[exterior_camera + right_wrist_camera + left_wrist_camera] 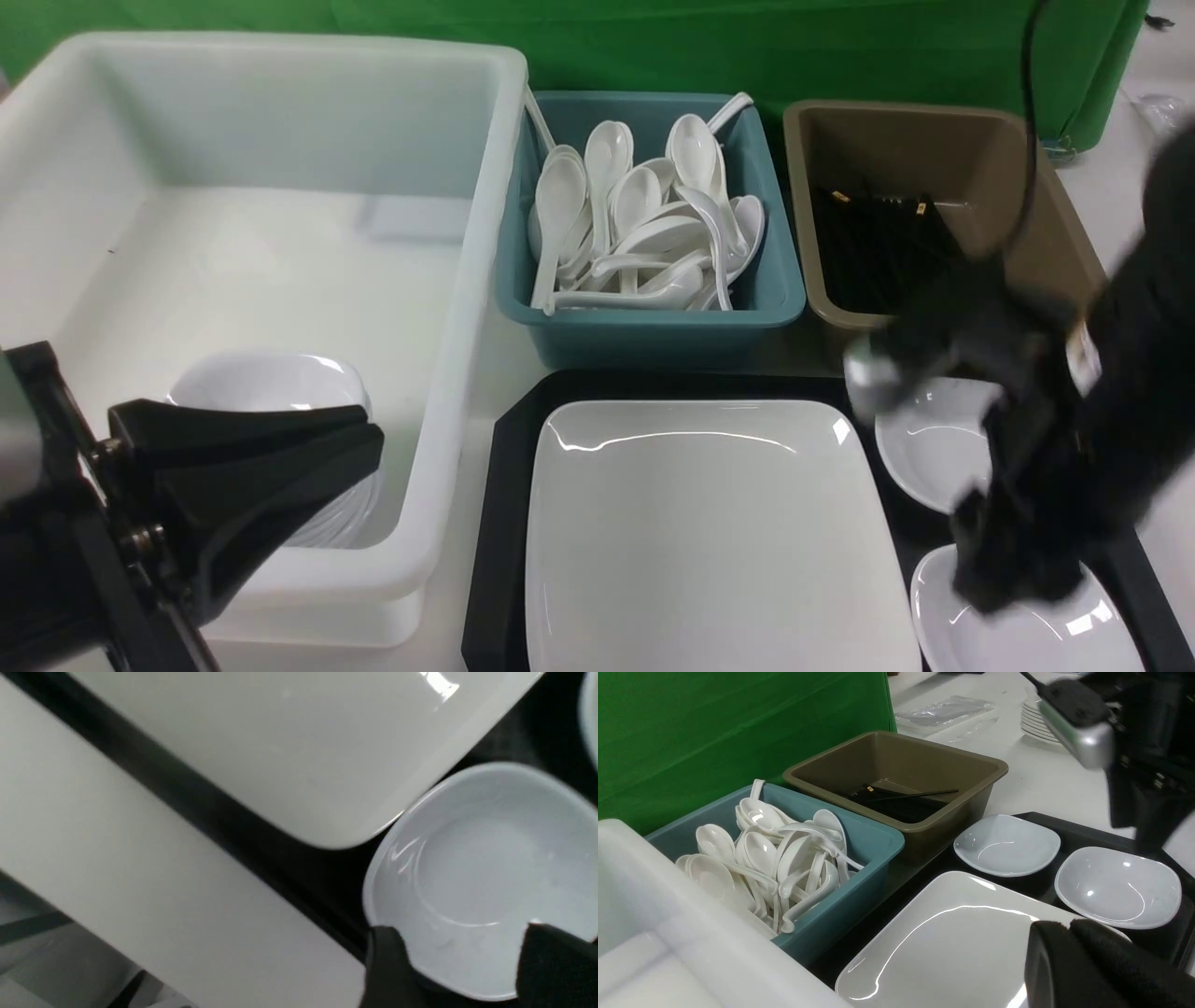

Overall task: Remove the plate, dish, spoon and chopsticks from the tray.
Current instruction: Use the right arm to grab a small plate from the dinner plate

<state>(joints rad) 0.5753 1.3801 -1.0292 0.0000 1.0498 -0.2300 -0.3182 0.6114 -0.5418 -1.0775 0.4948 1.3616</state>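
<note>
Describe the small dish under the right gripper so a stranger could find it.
Find the black tray holding the large square plate. Right of the plate lie two small white dishes: the far dish and this nearer dish, below the open right gripper.

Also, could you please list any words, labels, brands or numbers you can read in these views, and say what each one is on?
No text can be read in any view.
A small white sticker on the right arm is too blurred to read.
The plate, the tray, the teal tub and the brown tub show no print.
</note>
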